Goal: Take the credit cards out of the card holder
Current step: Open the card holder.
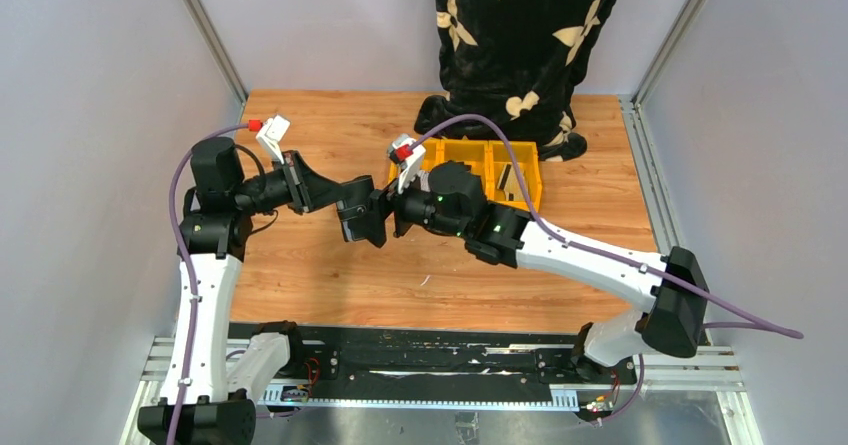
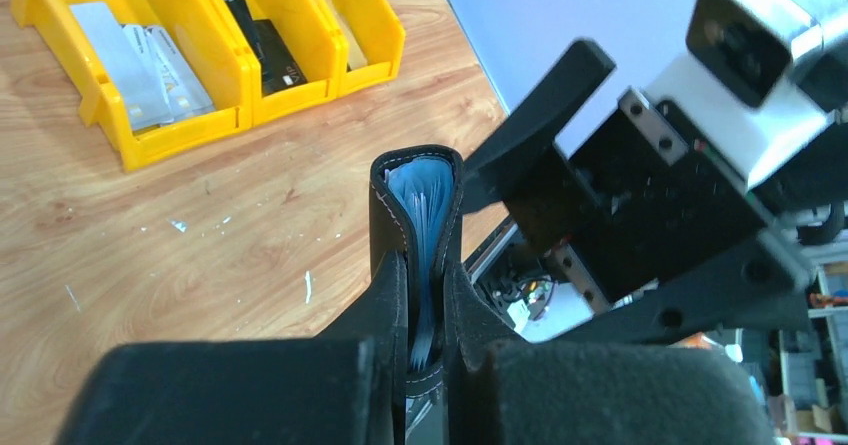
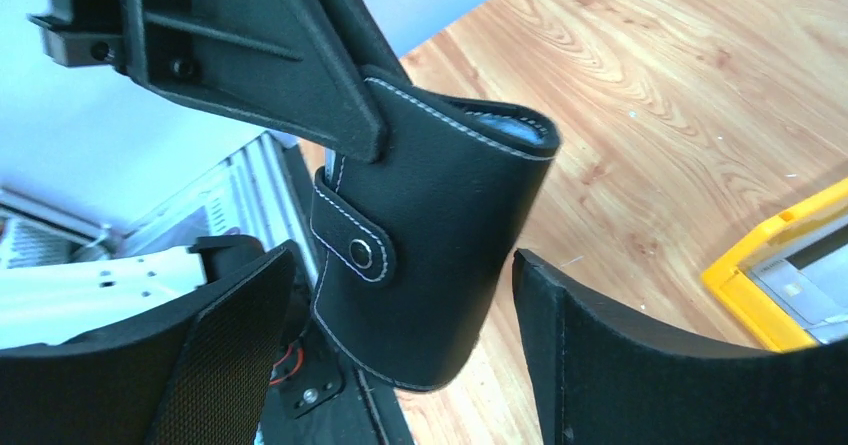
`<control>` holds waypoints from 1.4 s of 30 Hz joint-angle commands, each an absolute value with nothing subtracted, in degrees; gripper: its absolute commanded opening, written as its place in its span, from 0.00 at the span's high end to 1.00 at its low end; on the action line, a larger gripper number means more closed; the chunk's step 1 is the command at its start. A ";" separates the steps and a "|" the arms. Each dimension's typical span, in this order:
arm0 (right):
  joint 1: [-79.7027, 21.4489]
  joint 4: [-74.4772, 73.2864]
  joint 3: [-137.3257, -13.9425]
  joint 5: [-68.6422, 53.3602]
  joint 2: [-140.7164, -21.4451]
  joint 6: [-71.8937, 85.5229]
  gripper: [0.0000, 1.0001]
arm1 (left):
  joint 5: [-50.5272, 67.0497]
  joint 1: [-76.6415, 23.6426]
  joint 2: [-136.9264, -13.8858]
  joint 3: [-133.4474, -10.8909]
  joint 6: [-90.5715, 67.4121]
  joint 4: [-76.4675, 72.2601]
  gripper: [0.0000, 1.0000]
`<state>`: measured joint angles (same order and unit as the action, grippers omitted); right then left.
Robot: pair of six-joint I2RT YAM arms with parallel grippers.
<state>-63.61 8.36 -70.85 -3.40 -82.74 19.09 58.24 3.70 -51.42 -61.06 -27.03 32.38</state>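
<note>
**Mid-air over the table: holder clamped, cards only part cleared**

Over the middle of the table (image 1: 330,280), lifted clear of the wood, your left gripper (image 2: 425,305) is pinched tight on the card holder (image 3: 430,255). It grips the holder by one end. That end, the open mouth, points towards the left wrist and away from the right arm.

Your right gripper (image 3: 398,255) stands wide open with nothing in it. One jaw sits on each side of the holder, and a gap shows on both sides, so neither touches the leather. The holder's free end sits between those jaws, in line for a pinch.

Progress, as you can judge it:
- Several pale credit cards (image 2: 140,60) lie in an end compartment of the yellow bins (image 2: 170,135), on the far side of the table and a little right of the grippers.
- The next compartment holds dark flat items. What they are you cannot tell.
- Blue-grey layers (image 2: 425,205) pack the holder's mouth between the black walls. Whether these are bare sleeves or sleeves with cards in them you cannot tell.

Call it part done, and check the mouth before counting it empty.

The snap tab (image 3: 355,250) lies flat on the outer face, towards the right wrist camera. Fastened or not is unclear.
</note>
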 commanded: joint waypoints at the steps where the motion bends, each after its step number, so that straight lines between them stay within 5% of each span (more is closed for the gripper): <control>1: -57.76 7.65 -70.35 -19.77 -77.10 24.35 0.17 | 61.03 3.56 -50.44 -63.94 -23.08 34.96 1.00; 15: -52.09 10.32 -67.85 -34.19 -76.53 29.62 0.23 | 72.35 3.60 -48.08 -61.44 -41.29 18.73 1.00; 19: -52.03 19.34 -66.70 -40.02 -78.87 36.29 0.32 | 72.30 3.60 -47.52 -62.61 -43.07 17.80 1.00; 23: -52.04 26.95 -64.00 -41.21 -78.13 40.75 0.54 | 70.71 3.60 -46.59 -62.63 -42.64 18.30 1.00; 27: -52.11 27.25 -63.94 -39.96 -77.55 41.69 0.75 | 67.54 3.56 -45.61 -60.87 -41.73 19.25 0.68; 29: -52.08 24.70 -64.59 -38.31 -77.54 41.01 0.85 | 66.14 3.60 -45.11 -59.92 -41.98 19.04 0.27; 30: -52.04 23.99 -64.77 -37.90 -77.63 40.93 0.88 | 65.76 3.60 -44.92 -59.44 -42.29 18.67 0.22; 34: -52.11 22.06 -65.95 -35.63 -78.49 41.18 0.95 | 65.31 3.55 -43.43 -56.58 -46.76 13.24 0.18; 38: -52.87 19.97 -67.74 -33.33 -79.89 41.18 0.97 | 64.60 3.53 -42.97 -55.12 -48.64 10.82 0.24; 42: -54.65 14.28 -71.20 -30.06 -81.74 38.41 0.88 | 63.28 3.60 -42.56 -54.94 -47.22 11.52 0.33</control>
